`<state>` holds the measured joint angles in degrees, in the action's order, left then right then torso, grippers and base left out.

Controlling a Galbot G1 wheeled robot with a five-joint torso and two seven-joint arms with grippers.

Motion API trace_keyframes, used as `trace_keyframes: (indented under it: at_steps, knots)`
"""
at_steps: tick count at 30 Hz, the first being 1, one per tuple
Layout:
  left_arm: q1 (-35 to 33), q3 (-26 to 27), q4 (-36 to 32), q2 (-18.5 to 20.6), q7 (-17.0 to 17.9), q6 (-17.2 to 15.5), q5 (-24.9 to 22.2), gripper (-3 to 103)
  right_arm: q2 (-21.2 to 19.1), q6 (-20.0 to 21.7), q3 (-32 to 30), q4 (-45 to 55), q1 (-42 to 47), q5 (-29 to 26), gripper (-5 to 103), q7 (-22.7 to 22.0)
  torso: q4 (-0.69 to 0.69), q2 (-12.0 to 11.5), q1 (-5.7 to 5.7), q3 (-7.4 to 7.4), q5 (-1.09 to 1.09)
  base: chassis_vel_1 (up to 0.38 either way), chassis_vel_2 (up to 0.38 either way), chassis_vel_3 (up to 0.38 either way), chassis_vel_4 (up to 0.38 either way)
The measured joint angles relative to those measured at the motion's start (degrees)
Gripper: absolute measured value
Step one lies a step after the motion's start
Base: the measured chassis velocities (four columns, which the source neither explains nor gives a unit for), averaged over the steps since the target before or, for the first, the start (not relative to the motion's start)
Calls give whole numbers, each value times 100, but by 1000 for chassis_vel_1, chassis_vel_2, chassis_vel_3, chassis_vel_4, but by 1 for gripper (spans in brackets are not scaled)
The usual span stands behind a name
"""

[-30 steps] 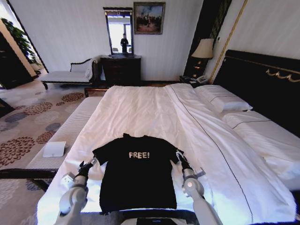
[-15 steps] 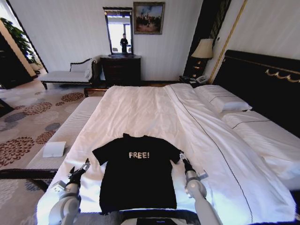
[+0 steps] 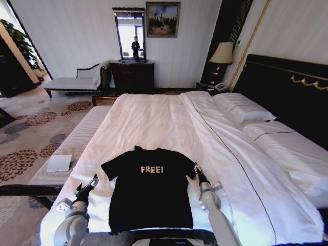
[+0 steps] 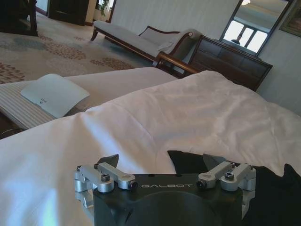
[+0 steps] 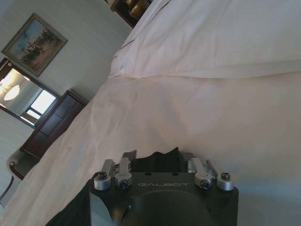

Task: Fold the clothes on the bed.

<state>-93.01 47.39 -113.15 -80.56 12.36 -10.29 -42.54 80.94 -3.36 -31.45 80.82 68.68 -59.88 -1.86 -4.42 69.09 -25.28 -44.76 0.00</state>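
Observation:
A black T-shirt (image 3: 151,197) printed "FREE!" lies flat, face up, at the near edge of the bed (image 3: 154,123), sleeves spread. My left gripper (image 3: 90,183) hovers open over white sheet, a short way outside the left sleeve; in the left wrist view the left gripper (image 4: 162,160) has its fingers wide apart, with the shirt (image 4: 277,197) off to one side. My right gripper (image 3: 195,169) sits at the tip of the right sleeve. In the right wrist view the right gripper (image 5: 156,157) is half open and closing, and the black sleeve edge (image 5: 162,162) lies between its fingers.
A striped bench (image 3: 72,143) runs along the bed's left side with a flat white object (image 3: 59,163) on it. Pillows (image 3: 243,110) and the dark headboard (image 3: 287,87) are on the right. A chaise (image 3: 77,82) and dresser (image 3: 132,76) stand at the far wall.
The left gripper has drawn back from the left sleeve toward the bed's near edge. The right gripper backed off slightly, then returned to the right sleeve tip. The shirt lies as before.

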Motion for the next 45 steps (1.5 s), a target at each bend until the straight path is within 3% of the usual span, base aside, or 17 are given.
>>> trace_keyframes:
  at_steps: [4,7,9,13,23,35,45]
  knots:
    - [-30,-10,-20,-44,2,0,15,100,-6,-61,1,-29,3,43,36,-14,0,0,0,0,0,0,0,0,0]
    - [-63,-5,-45,-73,9,0,20,100,-13,-110,-2,-44,7,82,20,-32,0,0,0,0,0,0,0,0,0]
    - [-76,2,-55,-81,14,0,21,100,-16,-131,-4,-47,13,99,20,-36,1,0,0,0,0,0,0,0,0]
    - [-111,11,-89,-127,26,1,34,100,-24,-227,-35,-19,95,132,1,-45,0,0,0,0,0,0,0,0,0]
    - [-179,-30,-129,-214,44,30,139,100,-27,-465,-12,698,507,139,0,-54,0,0,0,0,0,0,0,0,0]
    - [-177,-59,-96,-235,75,33,153,100,-37,-587,942,1355,300,80,0,64,1,0,0,0,-1,0,0,0,0]
    - [-147,-2,53,-224,83,43,152,100,41,-599,1572,1162,69,91,0,322,1,0,0,0,-1,0,0,0,0]
